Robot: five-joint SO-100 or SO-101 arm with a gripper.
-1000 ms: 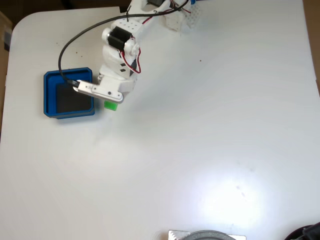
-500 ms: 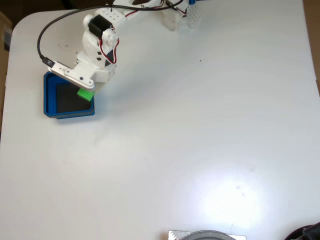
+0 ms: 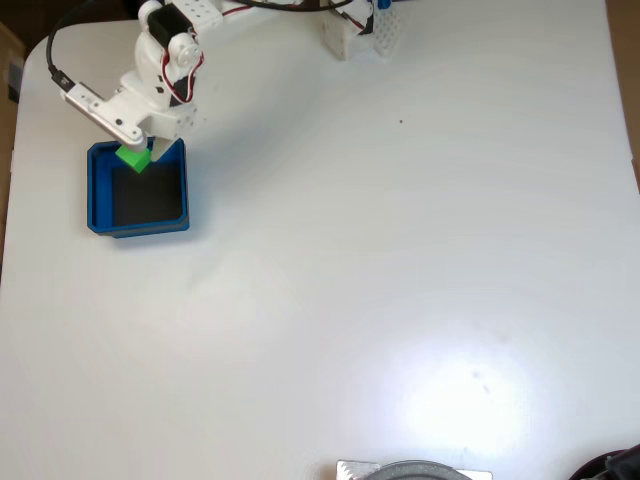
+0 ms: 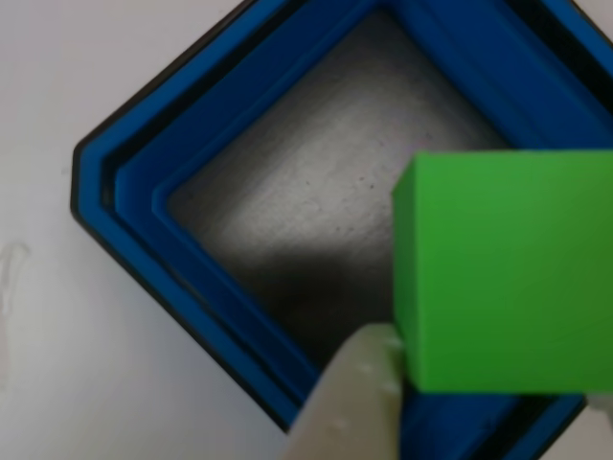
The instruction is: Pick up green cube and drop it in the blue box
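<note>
The green cube (image 3: 133,157) is off the counter (image 3: 400,300), clamped in the claw (image 3: 135,155), which hangs over the blue box (image 3: 137,225) near the counter's far left corner as the fixed view shows it. In that view the cube sits above the box's far rim, just inside the opening rather than over its middle. The other view, looking down past the claw, shows the green cube (image 4: 503,268) large and close, with one pale fingertip (image 4: 354,402) pressed against its lower left edge, and the blue box (image 4: 192,259) below with its dark floor open and bare.

The step in hand appears to be the carry's end: the cube is brought above the box and not yet let go. The next move calls for parting the fingers so the cube falls onto the dark floor. Since the cube hangs close to one wall, a small shift toward the box's centre first would likely keep it from striking the rim and tumbling out onto the counter.
</note>
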